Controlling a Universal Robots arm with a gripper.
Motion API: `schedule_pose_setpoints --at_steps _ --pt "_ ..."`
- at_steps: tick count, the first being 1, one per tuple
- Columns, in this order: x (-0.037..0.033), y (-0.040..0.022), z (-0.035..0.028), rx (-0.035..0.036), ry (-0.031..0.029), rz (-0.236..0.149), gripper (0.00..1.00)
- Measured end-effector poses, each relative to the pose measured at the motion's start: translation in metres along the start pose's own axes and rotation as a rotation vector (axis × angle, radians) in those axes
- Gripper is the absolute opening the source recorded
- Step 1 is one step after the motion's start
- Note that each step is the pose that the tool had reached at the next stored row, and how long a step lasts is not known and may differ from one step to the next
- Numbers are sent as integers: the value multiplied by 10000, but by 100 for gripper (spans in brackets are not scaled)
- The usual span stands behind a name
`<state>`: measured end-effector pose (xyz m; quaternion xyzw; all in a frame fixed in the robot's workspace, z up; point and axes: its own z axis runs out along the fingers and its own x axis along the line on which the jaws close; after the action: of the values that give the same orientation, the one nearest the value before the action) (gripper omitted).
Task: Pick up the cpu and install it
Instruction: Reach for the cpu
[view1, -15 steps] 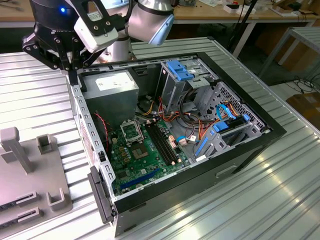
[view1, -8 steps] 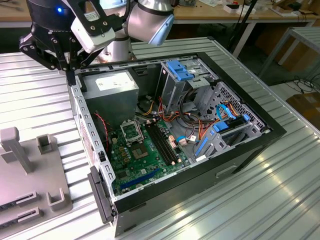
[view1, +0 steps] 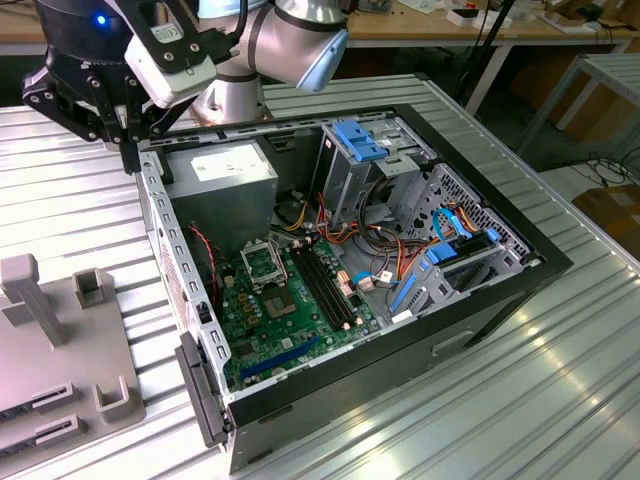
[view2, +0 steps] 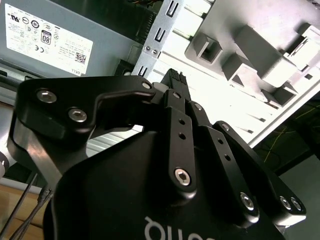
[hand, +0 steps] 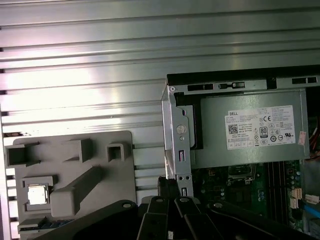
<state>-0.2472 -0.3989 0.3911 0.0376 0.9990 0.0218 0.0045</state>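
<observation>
In the exterior view, the gripper hangs above the rim of the computer case, at the corner by the power supply. In the second wrist view, its fingers are pressed together and hold nothing. In the first wrist view, the cpu lies outside the case, in a pocket of the grey fixture beside it.

The black gripper sits in the foreground, its jaws drawn together with nothing between them. Past its tips runs the case's silver metal edge. To one side lies the grey power supply with a white label. To the other, a grey fixture rests on the ribbed table.
</observation>
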Motion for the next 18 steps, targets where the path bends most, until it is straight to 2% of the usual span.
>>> schedule_pose_setpoints --at_steps 18 --pt "145 -11 -1 0 3 1 11"
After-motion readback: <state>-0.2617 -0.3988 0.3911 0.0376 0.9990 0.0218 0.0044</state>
